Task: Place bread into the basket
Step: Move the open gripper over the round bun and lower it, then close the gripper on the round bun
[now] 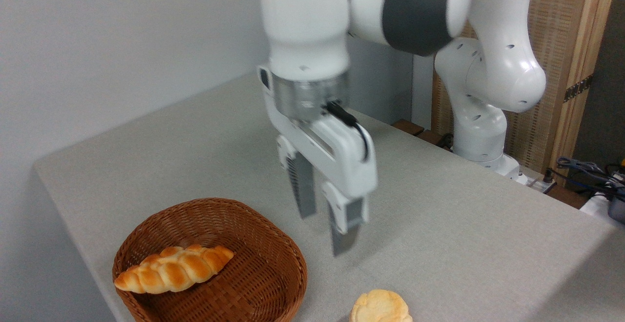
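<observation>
here the bread [381,307] sits at the table [464,224] edge, beside the basket [273,244].

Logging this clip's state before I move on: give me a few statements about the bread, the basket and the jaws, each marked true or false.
1. The braided loaf lies inside the basket. True.
2. The round bun is already in the basket. False: it sits on the table, to the right of the basket at the picture's lower edge.
3. The gripper holds the bun. False: its jaws are open and empty, hanging above the table.
4. The gripper is between the basket and the bun in the picture, higher than both. True.
5. The basket holds two pieces of bread. False: only the braided loaf is in it.
</observation>
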